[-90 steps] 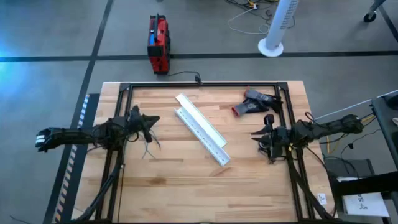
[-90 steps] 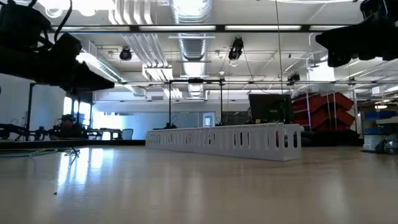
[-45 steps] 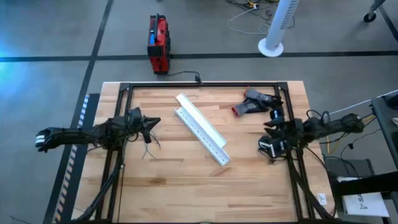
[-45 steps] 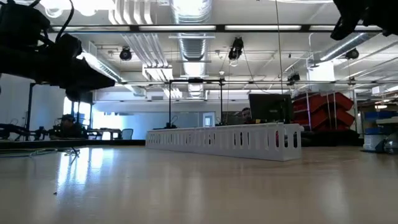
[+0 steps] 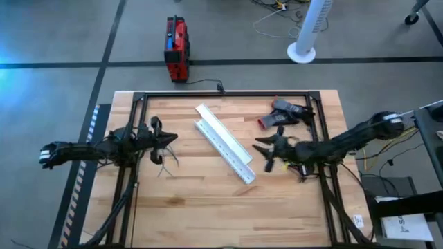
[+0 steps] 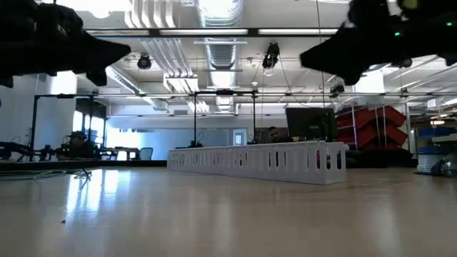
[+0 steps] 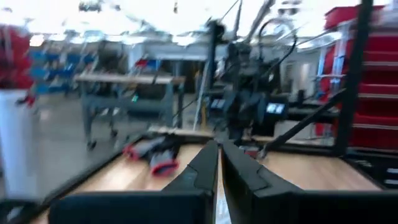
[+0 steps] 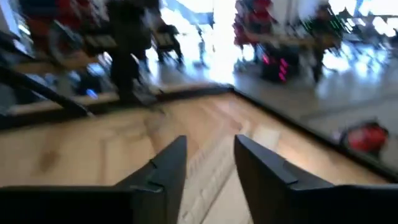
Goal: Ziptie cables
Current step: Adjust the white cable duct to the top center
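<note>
The cables [image 5: 166, 159] are a small bundle of thin wires lying on the wood at the table's left; in the low view the cables [image 6: 50, 173] rest flat on the tabletop. My left gripper [image 5: 168, 137] hovers above them, shut, and its own view shows the left gripper [image 7: 219, 167] with nothing between the fingers. My right gripper [image 5: 266, 149] is open in the air right of the white channel's near end; the right gripper [image 8: 210, 167] holds nothing. The ziptie is out of view.
A long white slotted channel [image 5: 223, 142] lies slanted across the table's middle. A pair of dark gloves with red cuffs lies at the far right. A black frame [image 5: 221, 94] rims the table. Bare wood spans the near half.
My right gripper has swung from the table's right edge toward its left, ending close to the channel's near end, still off the table. My left gripper has risen a little and tipped toward level above the cables, which lie as before.
</note>
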Available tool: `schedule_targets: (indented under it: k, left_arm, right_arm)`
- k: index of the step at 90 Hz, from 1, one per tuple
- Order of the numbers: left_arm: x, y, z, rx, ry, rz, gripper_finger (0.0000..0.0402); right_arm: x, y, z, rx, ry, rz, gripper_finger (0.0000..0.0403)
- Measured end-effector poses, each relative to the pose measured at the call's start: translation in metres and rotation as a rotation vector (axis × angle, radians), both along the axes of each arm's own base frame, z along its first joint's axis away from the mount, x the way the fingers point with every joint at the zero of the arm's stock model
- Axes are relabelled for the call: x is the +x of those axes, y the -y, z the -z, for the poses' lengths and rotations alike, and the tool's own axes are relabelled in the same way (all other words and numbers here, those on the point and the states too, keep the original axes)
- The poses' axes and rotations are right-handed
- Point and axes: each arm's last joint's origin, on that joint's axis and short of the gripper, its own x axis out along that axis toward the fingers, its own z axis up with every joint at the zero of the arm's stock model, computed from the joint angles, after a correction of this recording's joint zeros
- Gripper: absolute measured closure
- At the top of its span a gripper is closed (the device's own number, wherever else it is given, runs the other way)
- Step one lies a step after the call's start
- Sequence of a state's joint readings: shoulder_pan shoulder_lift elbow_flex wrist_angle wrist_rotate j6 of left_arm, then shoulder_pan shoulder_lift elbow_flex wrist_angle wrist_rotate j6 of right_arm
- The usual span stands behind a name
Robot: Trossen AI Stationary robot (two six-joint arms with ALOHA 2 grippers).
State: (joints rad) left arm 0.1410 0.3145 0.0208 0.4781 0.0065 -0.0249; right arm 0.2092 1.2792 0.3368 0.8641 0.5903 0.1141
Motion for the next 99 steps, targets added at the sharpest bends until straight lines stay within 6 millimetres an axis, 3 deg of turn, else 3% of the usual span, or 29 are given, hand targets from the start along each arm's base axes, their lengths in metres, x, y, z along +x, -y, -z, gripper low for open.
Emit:
schedule_targets:
  k: [21, 41, 51, 72, 99]
  left_arm:
    - [-0.001, 0.0, -0.005, 0.026, 0.046, -0.004, 0.0361]
    - [-0.001, 0.0, -0.006, 0.025, 0.06, -0.005, 0.0335]
    - [-0.001, 0.0, -0.006, 0.014, 0.059, -0.001, 0.0329]
    - [0.001, 0.0, -0.002, -0.046, 0.03, 0.013, 0.0327]
    - [0.004, 0.002, 0.001, -0.11, -0.003, 0.095, 0.034]
  right_arm:
    - [0.058, -0.011, 0.027, 0.119, -0.179, 0.097, 0.0176]
    - [0.092, -0.006, 0.041, 0.267, -0.442, 0.282, 0.0174]
    - [0.103, -0.001, 0.035, 0.279, -0.534, 0.329, 0.0191]
    - [0.124, 0.009, 0.015, 0.334, -0.555, 0.215, 0.0214]
    - [0.124, 0.036, 0.025, 0.396, -0.594, 0.239, 0.0207]
